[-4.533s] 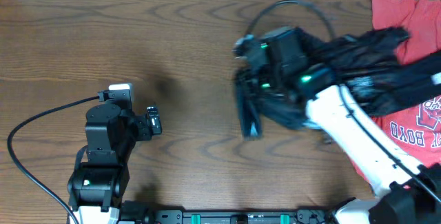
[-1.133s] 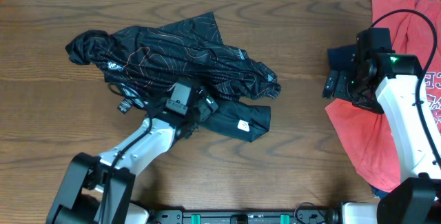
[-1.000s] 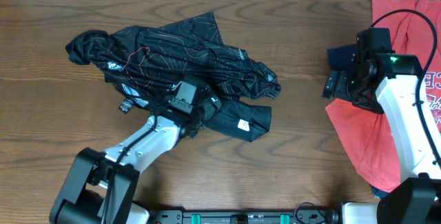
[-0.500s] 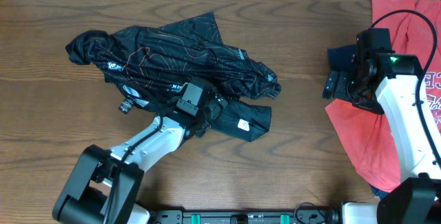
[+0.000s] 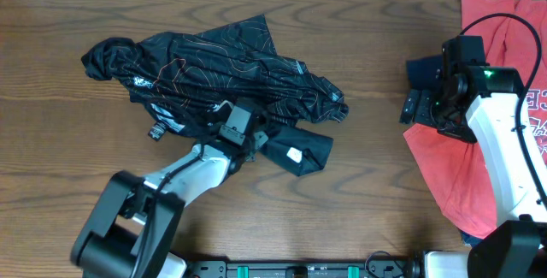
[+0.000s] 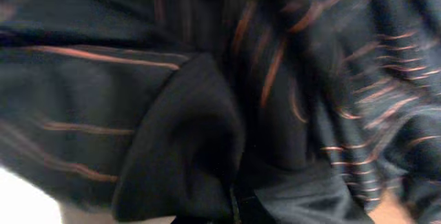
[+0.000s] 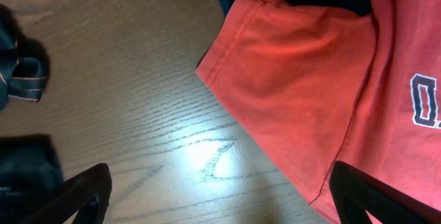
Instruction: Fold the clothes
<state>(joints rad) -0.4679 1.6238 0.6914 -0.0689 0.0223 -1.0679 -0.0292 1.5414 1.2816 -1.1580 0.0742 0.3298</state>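
Observation:
The black jersey (image 5: 222, 64) with fine orange-red lines lies crumpled on the left half of the table. A fold of it with a small white tag (image 5: 293, 153) sticks out at the lower right. My left gripper (image 5: 254, 141) is buried in that lower edge and shut on the cloth. In the left wrist view the jersey (image 6: 207, 114) fills the frame and bunches where the left gripper (image 6: 234, 214) pinches it. My right gripper (image 5: 419, 107) hovers open at the right, far from the jersey. Its fingertips (image 7: 76, 196) stand wide apart over the edge of the red T-shirt, with nothing between them.
A red T-shirt (image 5: 444, 167) with white lettering lies at the right edge, partly under the right arm, and shows as a red T-shirt (image 7: 310, 79) in the right wrist view. A navy garment (image 5: 420, 71) sits at its upper left. The table (image 5: 376, 201) is brown wood.
My left gripper slid right into the jersey's lower edge and shut on the cloth. The tagged fold has bunched slightly toward it. The right arm has moved to the right.

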